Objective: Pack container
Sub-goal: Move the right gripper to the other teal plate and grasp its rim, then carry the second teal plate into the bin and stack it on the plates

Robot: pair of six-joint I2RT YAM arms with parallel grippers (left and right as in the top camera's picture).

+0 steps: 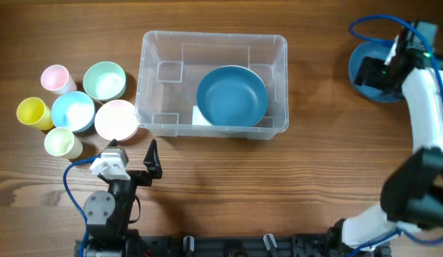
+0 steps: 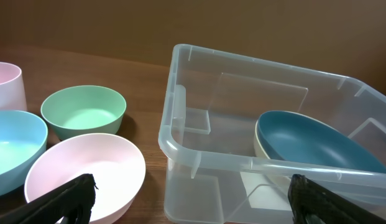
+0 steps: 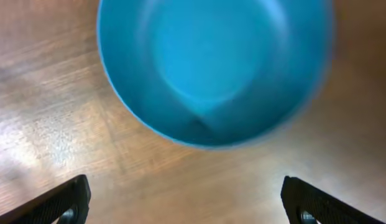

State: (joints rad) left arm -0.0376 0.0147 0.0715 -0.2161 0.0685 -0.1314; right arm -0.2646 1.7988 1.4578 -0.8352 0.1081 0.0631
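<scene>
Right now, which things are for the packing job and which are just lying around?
For the job: bin; dark blue bowl and cream bowl already in it; blue bowl under the open right claw; probably, waiting on the left, green bowl, light blue bowl, pink bowl, pink cup, yellow cup, pale cup.
Just lying about: nothing loose that I can see, only the table.

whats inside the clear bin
A dark blue bowl nested in a cream bowl, in the bin's right half. It covers most of the white label; anything else under it cannot be seen.

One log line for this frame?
bin: blue and cream bowls inside | right claw: open over second blue bowl | left claw: open
</scene>
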